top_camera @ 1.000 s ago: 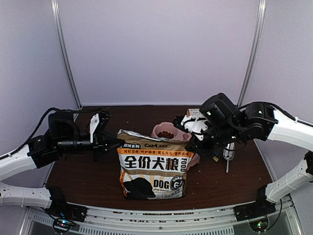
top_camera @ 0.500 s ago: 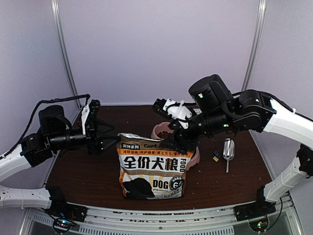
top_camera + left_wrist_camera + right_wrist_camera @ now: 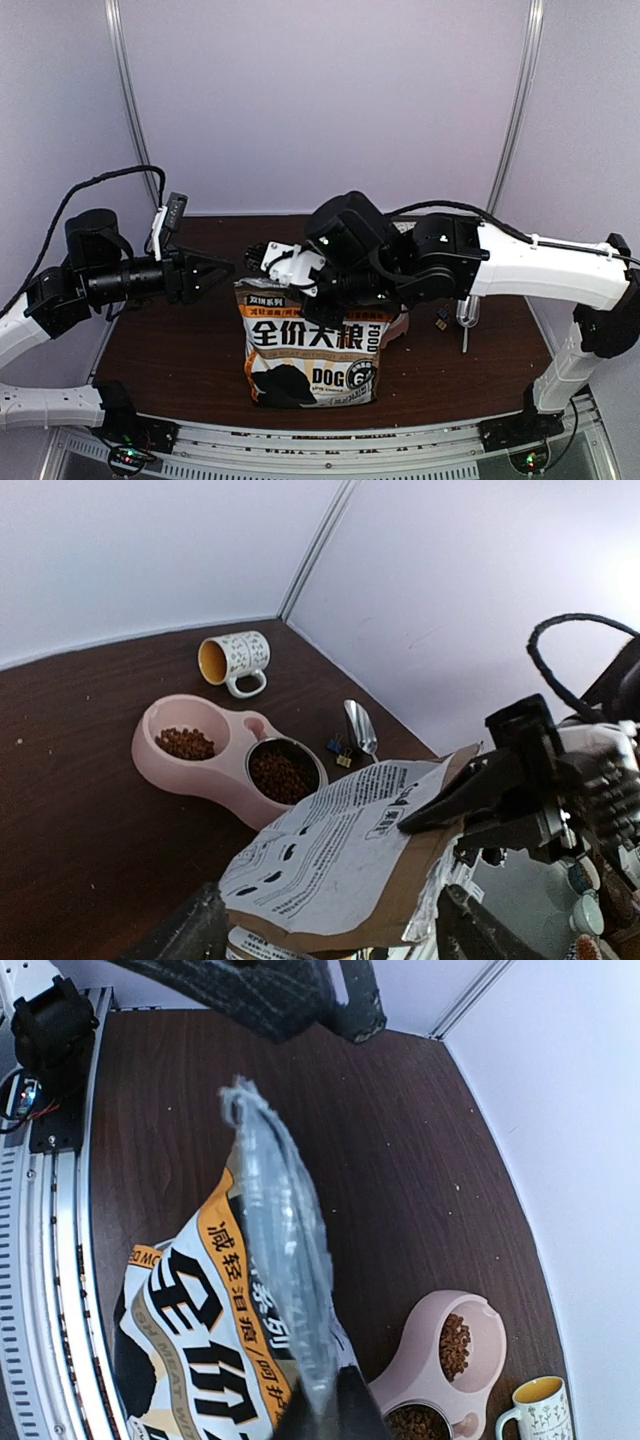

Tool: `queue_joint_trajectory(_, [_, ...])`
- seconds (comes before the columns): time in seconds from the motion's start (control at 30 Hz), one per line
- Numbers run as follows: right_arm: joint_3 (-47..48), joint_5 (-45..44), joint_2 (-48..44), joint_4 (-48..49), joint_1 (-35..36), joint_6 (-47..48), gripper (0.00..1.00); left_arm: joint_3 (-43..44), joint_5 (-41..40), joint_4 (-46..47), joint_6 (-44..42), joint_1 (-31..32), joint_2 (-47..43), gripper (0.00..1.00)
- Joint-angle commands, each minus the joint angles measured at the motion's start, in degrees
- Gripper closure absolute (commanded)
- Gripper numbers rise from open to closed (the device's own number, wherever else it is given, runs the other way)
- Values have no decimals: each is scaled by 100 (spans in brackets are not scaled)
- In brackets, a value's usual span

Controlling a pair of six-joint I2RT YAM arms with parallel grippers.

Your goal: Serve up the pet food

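The pet food is reddish-brown kibble in both wells of a pink double bowl (image 3: 215, 780): one heap (image 3: 185, 743) in the far well, one (image 3: 283, 776) in the steel-lined well. The "DOG" bag (image 3: 312, 345) stands upright in front of the bowl. My right gripper (image 3: 335, 1400) is shut on the bag's top edge, its silver lining (image 3: 285, 1260) showing. In the top view it (image 3: 303, 287) hangs over the bag's mouth. My left gripper (image 3: 220, 269) is open at the bag's top left corner, and in its own view (image 3: 330, 942) its fingers stand either side of the bag without pinching it.
A patterned mug (image 3: 235, 658) lies on its side by the back wall. A metal scoop (image 3: 467, 310) and small binder clips (image 3: 441, 320) lie right of the bowl. The right arm covers most of the bowl (image 3: 398, 325) in the top view.
My left gripper let go of the bag's top left corner, opened and turned. My right arm swung left across the bowl and shut on the bag's top edge.
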State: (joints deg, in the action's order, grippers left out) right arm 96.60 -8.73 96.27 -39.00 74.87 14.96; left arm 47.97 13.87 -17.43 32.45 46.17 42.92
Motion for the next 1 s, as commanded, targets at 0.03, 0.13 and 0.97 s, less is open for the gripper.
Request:
queue_joint_trajectory(0.03, [-211,-916,28,758,360,233,100,246,-200,-610,943,-29,0,24])
queue_joint_trajectory(0.13, [-510,-1249,-1,1103,528,313,100,204,-74,-758,1268,-36,36,23])
queue_joint_trajectory(0.97, [-1219,-2972,695,2028,1237,620,100,-661,1216,234,2848,-29,88,28])
